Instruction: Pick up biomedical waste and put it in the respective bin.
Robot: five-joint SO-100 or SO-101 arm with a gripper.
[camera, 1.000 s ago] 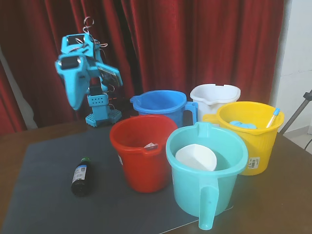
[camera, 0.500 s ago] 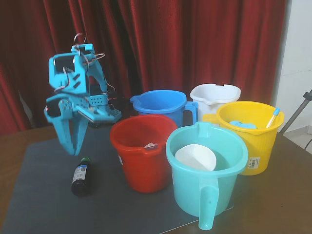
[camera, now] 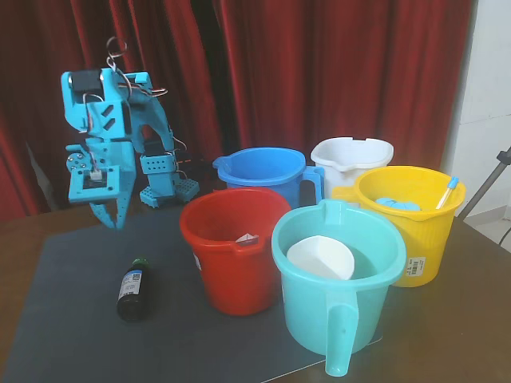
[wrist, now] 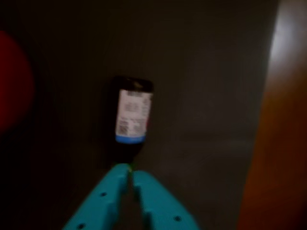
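Lying on mat: medicine bottle (camera: 133, 289); hand (camera: 116, 221) pinched closed, empty; teal bucket (camera: 339, 275) holds white cup (camera: 320, 257).

the medicine bottle (camera: 132, 290) looks like dark glossy glass with a paper label in white and blue, lying on a matt dark grey mat (camera: 72, 335) over a smooth, faintly shiny brown wooden table (camera: 471, 319). the blue bucket (camera: 263, 174), the teal bucket (camera: 335, 283) and the red bucket (camera: 231, 247) are smooth glossy plastic, and the gripper (wrist: 130, 168) is matt turquoise plastic against heavy red cloth curtains (camera: 335, 72)
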